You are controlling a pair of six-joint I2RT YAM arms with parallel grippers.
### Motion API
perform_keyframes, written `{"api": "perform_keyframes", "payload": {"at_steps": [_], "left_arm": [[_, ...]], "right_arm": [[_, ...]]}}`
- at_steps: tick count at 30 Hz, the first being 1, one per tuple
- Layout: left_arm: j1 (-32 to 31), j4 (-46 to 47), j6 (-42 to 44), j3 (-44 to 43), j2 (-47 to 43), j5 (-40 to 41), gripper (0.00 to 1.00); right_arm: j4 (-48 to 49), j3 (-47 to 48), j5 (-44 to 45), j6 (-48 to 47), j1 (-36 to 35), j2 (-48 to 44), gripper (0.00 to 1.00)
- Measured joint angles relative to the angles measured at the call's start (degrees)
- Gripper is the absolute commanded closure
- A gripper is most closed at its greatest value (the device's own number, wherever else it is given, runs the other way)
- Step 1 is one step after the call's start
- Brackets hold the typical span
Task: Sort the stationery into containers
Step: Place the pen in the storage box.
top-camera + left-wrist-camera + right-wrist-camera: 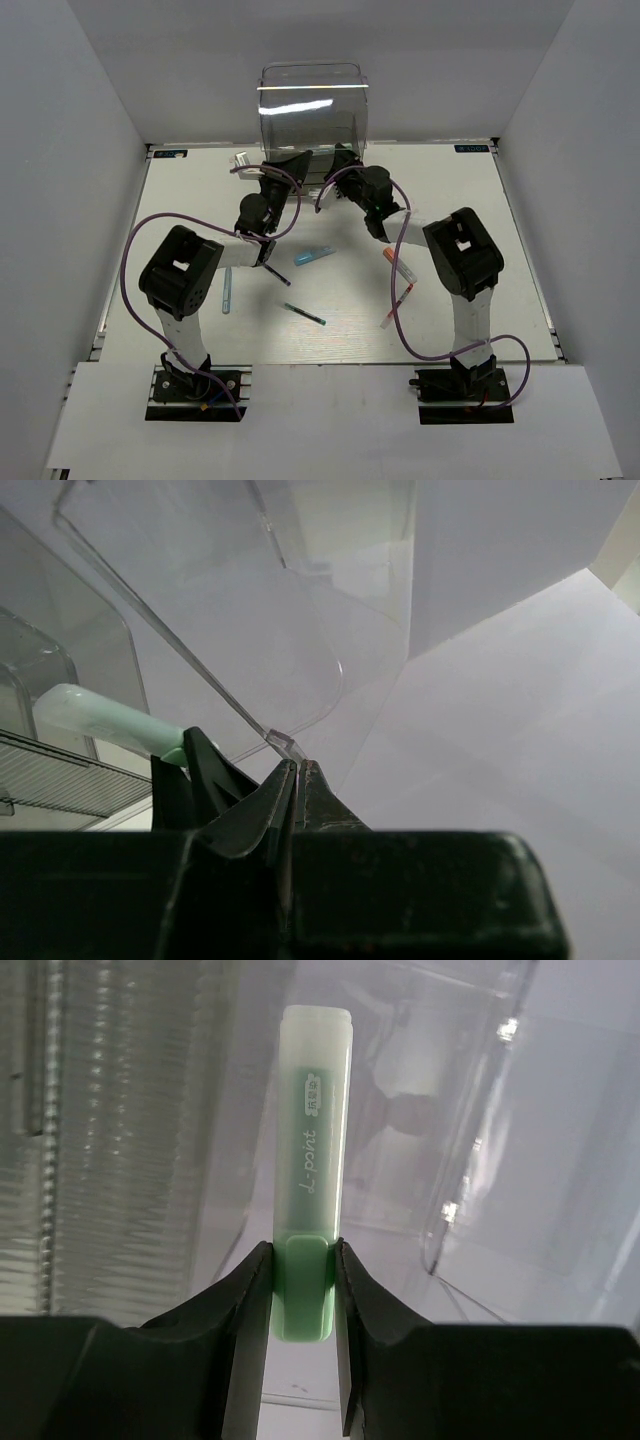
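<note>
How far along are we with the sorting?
No filed items visible. The right gripper holds the mint marker at the cabinet; the left gripper holds up the cabinet's lid by its edge. A blue marker, an orange marker and several pens wait on the table.

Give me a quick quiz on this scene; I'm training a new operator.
1. True or false: the right hand is empty.
2. The marker seen before the clear cabinet in the right wrist view is: A red, B mint green, C orange.
3. Fill in: the light blue marker lies on the ___.
Key: 1 false; 2 B; 3 table.
</note>
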State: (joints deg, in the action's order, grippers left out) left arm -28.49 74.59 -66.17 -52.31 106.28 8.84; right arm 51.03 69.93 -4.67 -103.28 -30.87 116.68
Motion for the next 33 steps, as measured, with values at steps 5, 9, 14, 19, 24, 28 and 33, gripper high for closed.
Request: {"api": "perform_keyframes", "payload": {"at_steps": [5,9,14,19,24,28,33], "left_arm": [[0.04,0.04,0.0,0.17,0.0,0.15,0.95],[0.04,0.04,0.0,0.2,0.0,0.17,0.95],[0.04,0.04,0.0,0.2,0.0,0.17,0.95],[0.04,0.04,0.0,0.2,0.0,0.17,0.95],[0.04,0.02,0.0,0.22,0.0,0.17,0.95],[0.04,0.02,-0.04,0.2,0.0,0.17,0.95],[0.04,0.04,-0.07,0.22,0.0,0.2,0.95]], "right_arm": [[-3.67,1.92,1.49,-2.49,0.04,1.7,1.0],[-6.45,3.76,3.13,-3.89,0.04,2.75,1.0],[-8.13,4.5,3.89,-5.29,0.11,2.78,1.0],[-8.52,4.44,3.76,-8.07,0.22,2.78,1.0],[-8.96,4.44,3.15,-9.51,0.37,2.71,0.85],[-9.18,4.44,2.91,-9.68,0.46,2.62,0.64],[-8.52,4.42,2.73,-9.6,0.46,2.27,0.44]]}}
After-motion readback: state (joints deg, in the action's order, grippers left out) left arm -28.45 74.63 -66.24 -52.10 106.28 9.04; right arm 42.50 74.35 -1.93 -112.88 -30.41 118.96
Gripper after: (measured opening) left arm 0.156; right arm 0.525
